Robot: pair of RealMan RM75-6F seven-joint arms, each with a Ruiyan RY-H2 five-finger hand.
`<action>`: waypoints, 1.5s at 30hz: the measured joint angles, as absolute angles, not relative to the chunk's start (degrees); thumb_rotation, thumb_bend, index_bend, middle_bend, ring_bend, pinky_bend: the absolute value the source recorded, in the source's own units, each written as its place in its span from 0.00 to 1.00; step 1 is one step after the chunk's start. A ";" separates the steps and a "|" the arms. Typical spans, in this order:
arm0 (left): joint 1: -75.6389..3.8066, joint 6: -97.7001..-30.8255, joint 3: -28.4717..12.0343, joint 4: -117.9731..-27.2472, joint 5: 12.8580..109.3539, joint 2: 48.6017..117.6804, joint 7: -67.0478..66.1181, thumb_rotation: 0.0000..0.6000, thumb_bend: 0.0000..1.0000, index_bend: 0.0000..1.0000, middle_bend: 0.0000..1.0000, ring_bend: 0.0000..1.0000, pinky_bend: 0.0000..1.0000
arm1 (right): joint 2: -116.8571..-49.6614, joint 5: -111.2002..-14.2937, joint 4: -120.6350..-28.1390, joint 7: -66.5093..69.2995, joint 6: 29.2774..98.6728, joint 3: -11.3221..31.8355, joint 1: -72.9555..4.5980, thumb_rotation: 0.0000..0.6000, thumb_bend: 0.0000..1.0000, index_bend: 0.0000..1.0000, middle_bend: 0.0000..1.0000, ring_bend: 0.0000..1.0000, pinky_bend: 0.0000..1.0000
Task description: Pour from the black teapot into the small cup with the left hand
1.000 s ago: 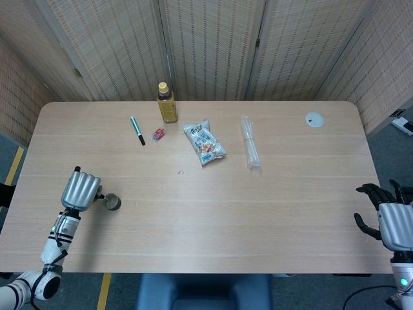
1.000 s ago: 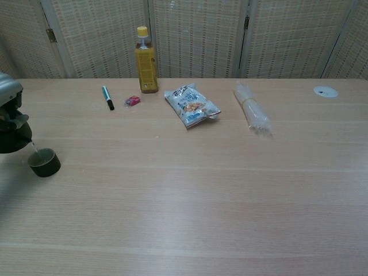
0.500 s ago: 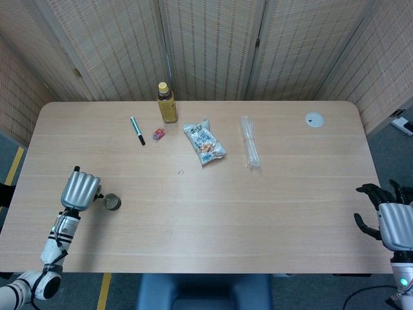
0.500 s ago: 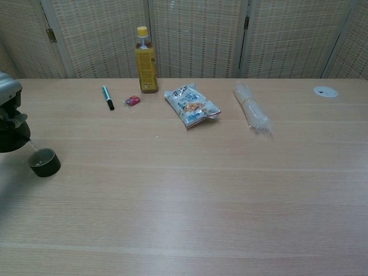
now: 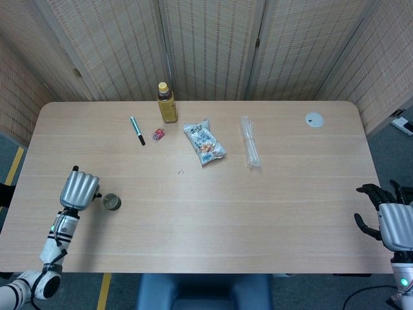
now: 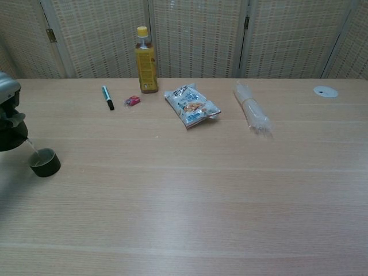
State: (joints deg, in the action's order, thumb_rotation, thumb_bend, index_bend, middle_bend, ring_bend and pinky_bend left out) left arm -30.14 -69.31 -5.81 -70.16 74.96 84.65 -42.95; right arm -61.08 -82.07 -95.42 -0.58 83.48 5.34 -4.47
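Woven screens close off the back of the scene, and the pale wooden tabletop carries everything you need on its left side. Your left hand grips the black teapot, tilted with its spout over the small cup, and a thin stream appears to run from spout to cup in the chest view (the head view hides the teapot under the hand). The cup sits well in from the tabletop's left edge, but a drift of the wrist could send the stream past the rim, and tipping further could overfill a cup this small or knock it with the spout. Your right hand hangs off the near right corner, fingers spread, holding nothing. The tea bottle, pen and snack packet lie well away.
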 measured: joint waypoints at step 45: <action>-30.14 -68.83 -5.94 -70.11 74.32 85.07 -42.16 0.85 0.50 1.00 1.00 0.97 0.56 | -61.14 -82.03 -95.22 -0.39 83.59 5.40 -4.39 1.00 0.36 0.27 0.27 0.30 0.06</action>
